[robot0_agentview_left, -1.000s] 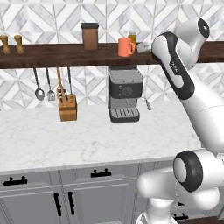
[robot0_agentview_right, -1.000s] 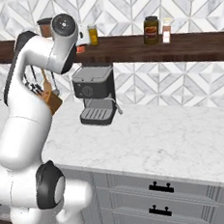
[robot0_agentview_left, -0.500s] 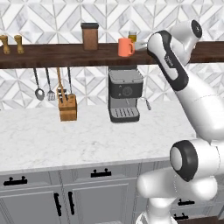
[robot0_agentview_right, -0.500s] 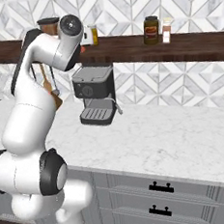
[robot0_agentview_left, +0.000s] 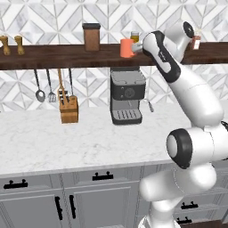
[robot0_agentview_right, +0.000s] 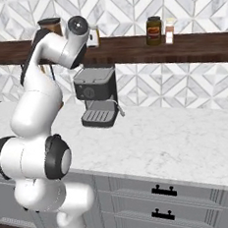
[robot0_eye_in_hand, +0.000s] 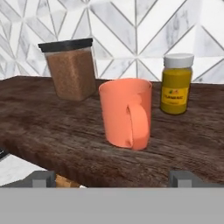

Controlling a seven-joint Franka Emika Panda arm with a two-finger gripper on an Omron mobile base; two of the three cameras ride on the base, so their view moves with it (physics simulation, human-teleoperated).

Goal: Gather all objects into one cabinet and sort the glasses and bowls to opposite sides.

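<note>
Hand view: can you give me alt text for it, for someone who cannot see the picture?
An orange mug stands upright on a dark wooden shelf, handle toward the camera, centred ahead of the open jaws, whose fingertips are short of it. Behind it stand a black-lidded canister of brown grains and a yellow jar with a white cap, against a patterned tile wall.

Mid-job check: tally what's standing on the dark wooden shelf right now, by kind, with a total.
Orange mug: 1
Jars: 2
Lidded canister: 1
Small bottle: 1
Wooden grinders: 2
Total: 7
</note>
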